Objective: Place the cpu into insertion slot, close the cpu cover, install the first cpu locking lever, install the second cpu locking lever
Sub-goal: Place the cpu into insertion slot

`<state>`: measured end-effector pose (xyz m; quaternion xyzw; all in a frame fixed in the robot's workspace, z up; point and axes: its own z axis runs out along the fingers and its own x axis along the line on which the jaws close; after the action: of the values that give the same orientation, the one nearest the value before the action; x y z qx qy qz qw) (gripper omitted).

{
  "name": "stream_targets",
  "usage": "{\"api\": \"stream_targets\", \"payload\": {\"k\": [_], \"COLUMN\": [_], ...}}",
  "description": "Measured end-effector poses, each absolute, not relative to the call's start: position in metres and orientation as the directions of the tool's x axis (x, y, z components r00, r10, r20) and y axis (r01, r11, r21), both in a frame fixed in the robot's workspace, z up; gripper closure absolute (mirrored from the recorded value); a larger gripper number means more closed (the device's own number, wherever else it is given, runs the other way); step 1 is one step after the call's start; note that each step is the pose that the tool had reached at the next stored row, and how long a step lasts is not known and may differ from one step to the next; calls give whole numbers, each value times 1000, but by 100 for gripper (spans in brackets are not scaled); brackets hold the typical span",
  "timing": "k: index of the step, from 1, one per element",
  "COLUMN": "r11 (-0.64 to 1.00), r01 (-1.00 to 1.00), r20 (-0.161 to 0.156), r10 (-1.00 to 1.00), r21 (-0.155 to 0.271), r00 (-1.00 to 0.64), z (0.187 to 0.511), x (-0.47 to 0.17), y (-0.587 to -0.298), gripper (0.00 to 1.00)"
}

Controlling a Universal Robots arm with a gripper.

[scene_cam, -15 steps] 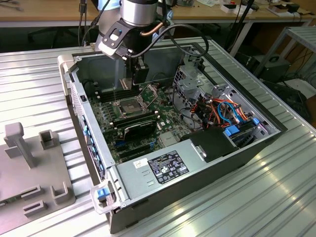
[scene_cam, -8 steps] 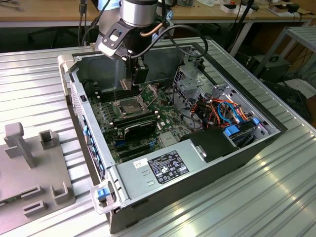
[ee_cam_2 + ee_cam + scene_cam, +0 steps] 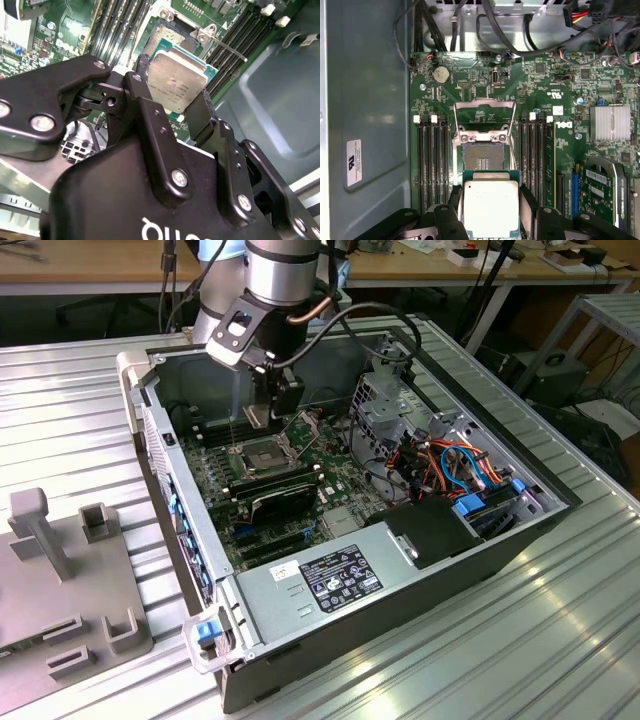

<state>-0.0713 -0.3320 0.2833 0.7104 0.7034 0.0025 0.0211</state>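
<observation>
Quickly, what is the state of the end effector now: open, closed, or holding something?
End effector: closed on the cpu, which is not yet in the insertion slot.

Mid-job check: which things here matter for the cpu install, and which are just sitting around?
In the job: cpu, held in the gripper; insertion slot, empty; cpu cover, standing open.
Just there: memory slots; heatsink; coin battery; power supply.

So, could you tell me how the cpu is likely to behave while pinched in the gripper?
Probably stiff: the cpu is a flat metal-faced plate, unbent in the gripper. Likely light, being thin. It might slip, as only two smooth edges are pinched.
</observation>
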Motion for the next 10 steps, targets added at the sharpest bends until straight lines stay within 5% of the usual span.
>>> {"api": "stream_targets", "payload": {"k": [10], "r11": [-8], "r01": [999], "r20": [-26], "r10": [1000], "r21": [33], "r00": [9], "z": [271], "x": [-66], "y": [-332], "gripper": [45]}}
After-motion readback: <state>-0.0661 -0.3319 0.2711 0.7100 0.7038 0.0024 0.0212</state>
